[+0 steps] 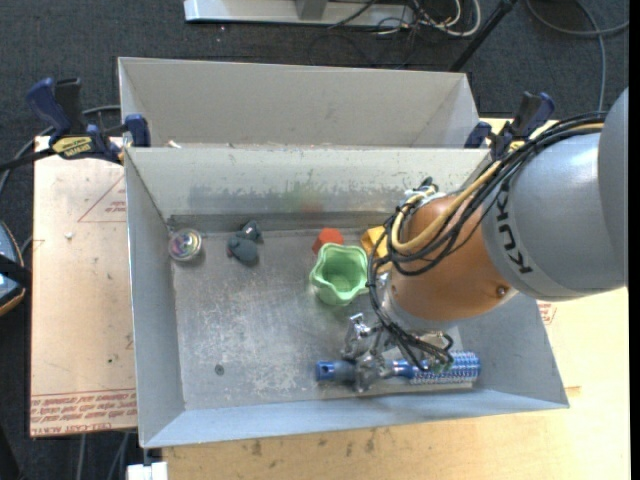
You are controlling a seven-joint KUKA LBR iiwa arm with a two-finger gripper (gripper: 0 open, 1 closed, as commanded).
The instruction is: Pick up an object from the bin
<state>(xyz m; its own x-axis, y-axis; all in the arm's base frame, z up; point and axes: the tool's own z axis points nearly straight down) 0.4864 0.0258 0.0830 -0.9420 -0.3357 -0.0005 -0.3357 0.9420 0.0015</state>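
The arm [560,218] reached in from the right, wrist bent low, claw [365,356] down by the front wall of the grey bin [230,348], right over a blue brush [455,368] lying along it; spread or pinching, I couldn't tell. A green cup [338,271] stood just behind.

The bin [200,368] is grey sheet metal, matt, with a scuffed, scratched floor. The green cup [340,271] looks like smooth plastic with a soft sheen. The blue brush [455,369] looks like glossy plastic. My wrist cover [450,268] is glossy orange, and my arm link [570,218] is smooth satin silver. My gripper [362,353] shows bare, bright metal.
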